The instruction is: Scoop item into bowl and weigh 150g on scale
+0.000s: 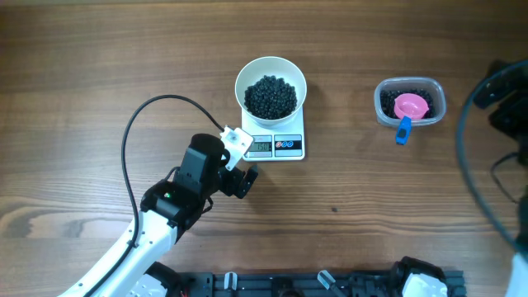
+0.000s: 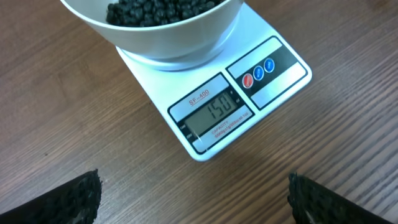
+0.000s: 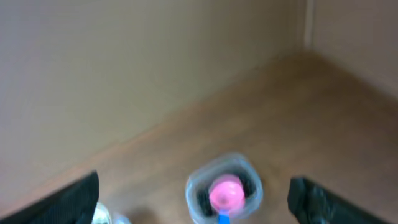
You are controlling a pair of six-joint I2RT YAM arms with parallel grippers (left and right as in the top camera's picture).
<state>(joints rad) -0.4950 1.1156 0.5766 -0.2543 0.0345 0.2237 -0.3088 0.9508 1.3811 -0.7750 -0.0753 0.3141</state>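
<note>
The white bowl [image 1: 244, 80] stands on the white scale [image 1: 289, 148], filled with the black item [image 1: 271, 96]. In the left wrist view the scale's display [image 2: 212, 112] shows 150 under the bowl [image 2: 168, 43]. My left gripper [image 1: 242, 162] [image 2: 194, 199] hovers just in front of the scale, open and holding nothing. A clear tub [image 1: 437, 92] [image 3: 194, 186] to the right holds more of the item and a pink scoop [image 1: 411, 106] [image 3: 225, 194] with a blue handle. My right gripper [image 3: 193, 199] is open and empty, high above the tub, in a blurred view.
A black cable [image 1: 126, 144] loops over the table left of the left arm. The right arm and its cables [image 1: 495, 99] fill the right edge. A dark rail [image 1: 313, 285] runs along the table's front edge. Behind the tub stands a plain wall [image 3: 124, 74].
</note>
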